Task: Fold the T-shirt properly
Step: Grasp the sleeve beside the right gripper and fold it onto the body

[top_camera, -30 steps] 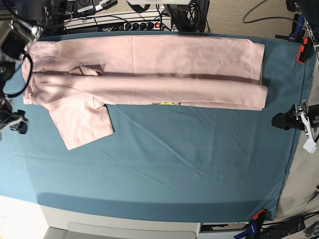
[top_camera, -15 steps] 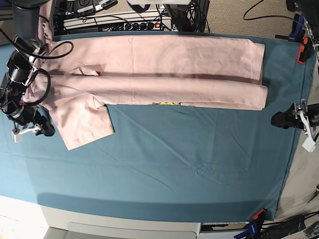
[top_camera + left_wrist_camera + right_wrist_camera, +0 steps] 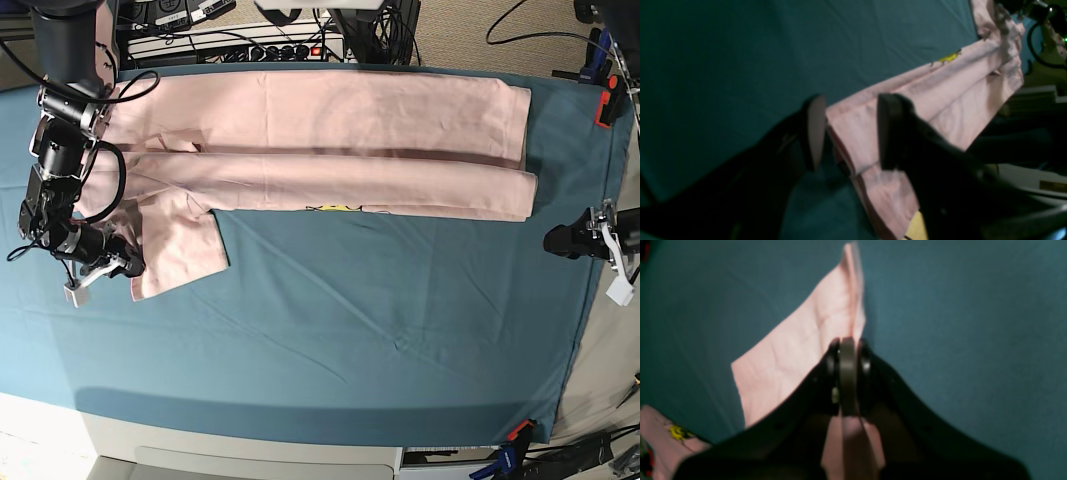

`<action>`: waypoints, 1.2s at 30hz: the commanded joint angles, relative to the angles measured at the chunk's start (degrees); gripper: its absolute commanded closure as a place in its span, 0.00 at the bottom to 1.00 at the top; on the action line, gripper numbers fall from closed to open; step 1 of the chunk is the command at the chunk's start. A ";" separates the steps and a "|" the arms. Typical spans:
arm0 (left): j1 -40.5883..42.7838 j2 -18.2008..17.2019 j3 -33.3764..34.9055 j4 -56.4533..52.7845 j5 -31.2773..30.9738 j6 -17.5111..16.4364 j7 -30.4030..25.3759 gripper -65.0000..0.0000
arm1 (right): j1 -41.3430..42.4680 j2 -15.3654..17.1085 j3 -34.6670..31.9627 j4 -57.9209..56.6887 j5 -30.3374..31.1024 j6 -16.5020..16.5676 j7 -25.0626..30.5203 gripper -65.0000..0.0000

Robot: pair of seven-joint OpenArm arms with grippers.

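At the sleeve's outer edge, the right gripper (image 3: 118, 264) pinched the T-shirt (image 3: 330, 150) cloth between closed jaws (left gripper (image 3: 850, 133) hung spread, clear of the hem). A clean fold probably called for lifting low and carrying the sleeve (image 3: 800, 350) inward over the body. Beyond it, the pale pink shirt lay folded lengthwise on the teal cloth (image 3: 380, 330).

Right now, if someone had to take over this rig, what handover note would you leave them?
Right gripper: shut on the T-shirt sleeve's outer edge.
Left gripper: open, hovering off the shirt's hem end, holding nothing.
T-shirt: lies along the far side of the teal table cloth, long sides already folded into a band.
Left: fold the protruding sleeve in, then fold the band crosswise.
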 commanded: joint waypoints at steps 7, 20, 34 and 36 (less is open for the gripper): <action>-1.40 -1.60 -0.55 0.74 -1.36 -0.28 -0.58 0.58 | -0.39 1.09 0.13 13.64 11.26 3.12 -16.85 1.00; -1.40 -1.60 -0.55 0.72 -1.36 -0.28 -0.58 0.58 | -31.85 0.92 0.13 53.66 22.88 3.12 -22.37 1.00; -1.40 -1.62 -0.55 0.72 -1.36 -0.28 -0.58 0.58 | -50.53 -3.32 0.13 69.00 24.68 3.12 -22.37 1.00; -1.40 -1.62 -0.55 0.72 -1.36 -0.28 -0.58 0.58 | -51.36 -3.32 0.13 69.00 24.70 3.12 -22.37 1.00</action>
